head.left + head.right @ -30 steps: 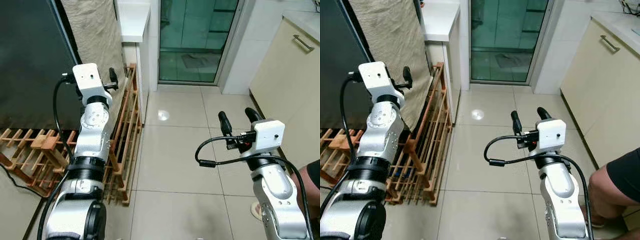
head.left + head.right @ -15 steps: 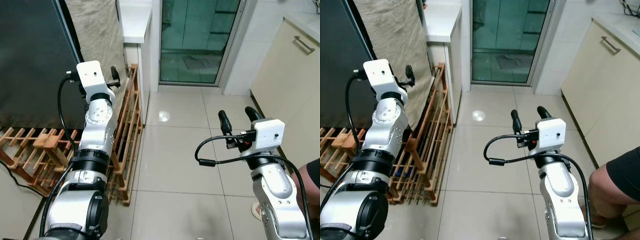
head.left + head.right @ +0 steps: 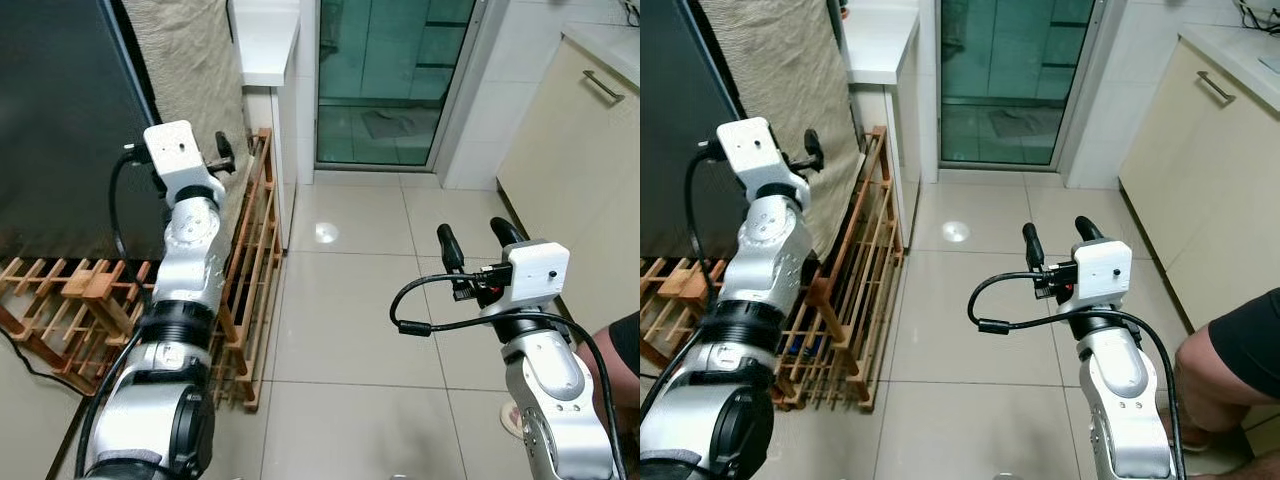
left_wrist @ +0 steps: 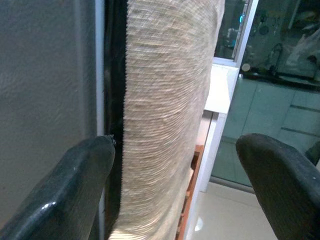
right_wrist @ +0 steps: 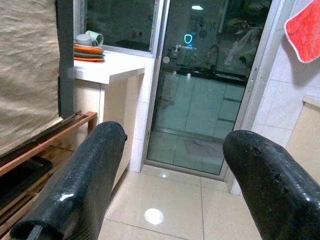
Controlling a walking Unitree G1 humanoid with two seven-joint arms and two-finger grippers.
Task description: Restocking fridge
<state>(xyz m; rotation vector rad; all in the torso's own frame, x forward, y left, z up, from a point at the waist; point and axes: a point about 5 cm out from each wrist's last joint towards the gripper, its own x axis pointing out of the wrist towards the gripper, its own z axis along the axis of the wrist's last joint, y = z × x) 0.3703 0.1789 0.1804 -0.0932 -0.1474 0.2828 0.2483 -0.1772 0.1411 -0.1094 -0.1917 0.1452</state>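
The fridge [image 3: 60, 120] is the tall dark body at the left, with a beige cloth [image 3: 190, 70] hanging down its side. My left gripper [image 4: 175, 150] is raised at the fridge's front corner and stands open. One finger [image 4: 75, 195] lies by the dark door edge, the other finger [image 4: 285, 185] is out past the cloth. Nothing sits between them. My right gripper [image 3: 475, 240] is held up over the tiled floor, open and holding nothing, pointing toward the glass door [image 3: 390, 80].
A wooden slatted rack [image 3: 250, 260] leans along the floor below the fridge. A white counter [image 3: 265, 40] with stacked dishes [image 5: 89, 47] stands behind it. Beige cabinets [image 3: 570, 150] line the right side. A person's leg [image 3: 1230, 350] is at the lower right.
My left gripper has shifted slightly left, closer to the fridge's edge. The right arm has stayed where it was.
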